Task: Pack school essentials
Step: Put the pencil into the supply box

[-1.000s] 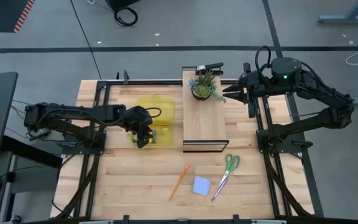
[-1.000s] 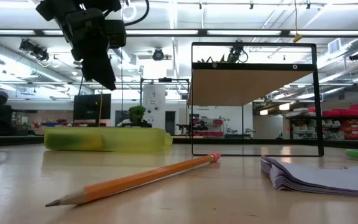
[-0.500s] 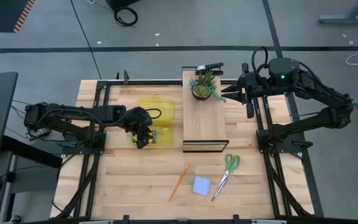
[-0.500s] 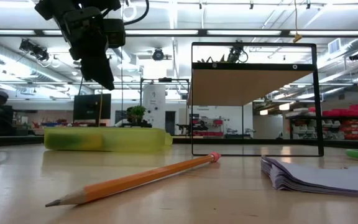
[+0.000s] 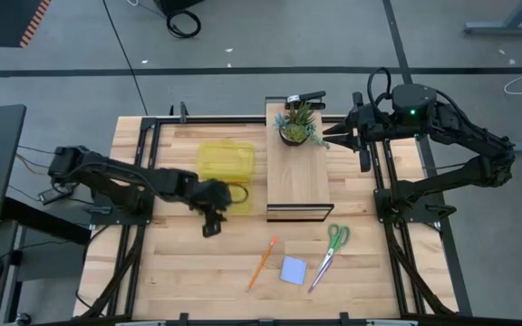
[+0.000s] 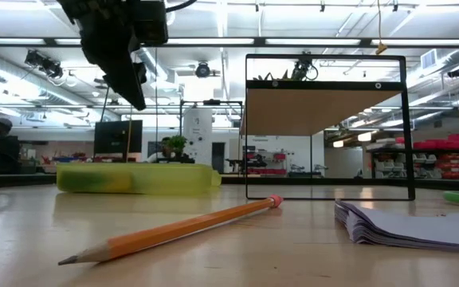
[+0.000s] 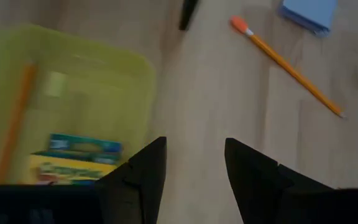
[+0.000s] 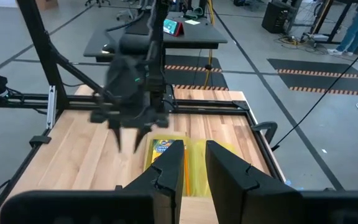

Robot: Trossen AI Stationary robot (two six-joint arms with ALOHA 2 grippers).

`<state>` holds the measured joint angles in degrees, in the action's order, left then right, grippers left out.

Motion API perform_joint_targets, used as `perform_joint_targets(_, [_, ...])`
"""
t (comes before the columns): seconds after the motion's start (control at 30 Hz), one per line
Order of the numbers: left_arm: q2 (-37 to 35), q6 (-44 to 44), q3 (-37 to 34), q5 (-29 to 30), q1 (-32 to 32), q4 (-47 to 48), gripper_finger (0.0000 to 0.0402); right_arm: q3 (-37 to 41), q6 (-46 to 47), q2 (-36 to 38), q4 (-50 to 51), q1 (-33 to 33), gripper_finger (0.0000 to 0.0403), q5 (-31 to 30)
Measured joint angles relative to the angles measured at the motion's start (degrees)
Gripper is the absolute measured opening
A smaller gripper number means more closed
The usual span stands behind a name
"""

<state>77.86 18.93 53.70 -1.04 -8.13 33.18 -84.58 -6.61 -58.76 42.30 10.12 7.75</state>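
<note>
From above, a wooden table [image 5: 198, 263] holds a translucent yellow case [image 5: 225, 163] toward the back left. The left gripper [image 5: 210, 222] hovers just in front of the case, fingers apart and holding nothing. A small wooden shelf with a black frame [image 5: 299, 177] stands at the table's middle, a potted plant [image 5: 298, 125] on its far end. The right gripper [image 5: 336, 138] hangs beside the plant, at the shelf's right edge. In front of the shelf lie an orange pencil [image 5: 261, 263], a light blue sticky-note pad [image 5: 294, 270] just right of it, and green-handled scissors [image 5: 328, 254] beyond the pad.

At table height, the pencil [image 6: 174, 231] lies in the foreground, tip to the left, with the pad's stacked edges [image 6: 409, 227] to its right. The yellow case [image 6: 134, 178] sits behind, and the shelf frame [image 6: 329, 127] rises beside it. The left gripper [image 6: 126, 76] hangs above the case, not touching it.

The left wrist camera looks past its two separated fingers [image 7: 145, 177] at bare wood. Beside them the case [image 7: 61, 118] holds a second orange pencil [image 7: 14, 121] and a yellow-green crayon box [image 7: 73, 162]. Farther off lie the loose pencil [image 7: 288, 65] and the blue pad [image 7: 309, 12].

The right wrist camera shows its own fingers [image 8: 225, 171] with a narrow gap, empty. Across the table, the left arm [image 8: 132, 90] is blurred above the case [image 8: 194, 158], where the crayon box [image 8: 163, 152] shows.
</note>
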Motion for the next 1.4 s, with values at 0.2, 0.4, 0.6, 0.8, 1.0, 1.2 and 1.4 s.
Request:
perform_joint_targets(0.2, [8.5, 3.7, 5.7, 0.5, -5.8, 0.0, 0.0170, 0.0, 0.0, 0.0, 0.3, 0.0, 0.0074, 0.0])
perform_joint_targets(0.4, [16.8, 8.1, 13.1, 4.1, -10.8, 0.2, 0.0170, 0.0, 0.0, 0.0, 1.8, 0.0, 0.0074, 1.0])
perform_joint_targets(0.6, [23.4, 14.6, 20.1, 6.4, -14.5, 3.0, 0.0170, 0.0, -0.2, 0.1, 2.3, 0.0, 0.0074, 4.6])
perform_joint_targets(0.8, [27.4, 20.3, 25.7, 7.7, -17.6, 5.5, 0.0169, 0.0, -1.1, 0.4, 2.3, 0.0, 0.0074, 6.5])
perform_joint_targets(1.0, [32.0, 23.9, 33.6, 9.4, -19.6, 11.1, 0.0169, 0.0, -1.6, 1.0, 3.3, -0.2, 0.0074, 7.7])
perform_joint_targets(1.2, [35.7, 28.8, 38.4, 10.5, -20.2, 15.3, 0.0169, 0.0, -1.6, 1.2, 4.0, -0.2, 0.0074, 7.8])
perform_joint_targets(1.4, [37.2, 37.9, 38.7, 13.8, -20.1, 13.1, 0.0169, 0.0, -1.8, 1.2, 4.9, -0.2, 0.0074, 8.6])
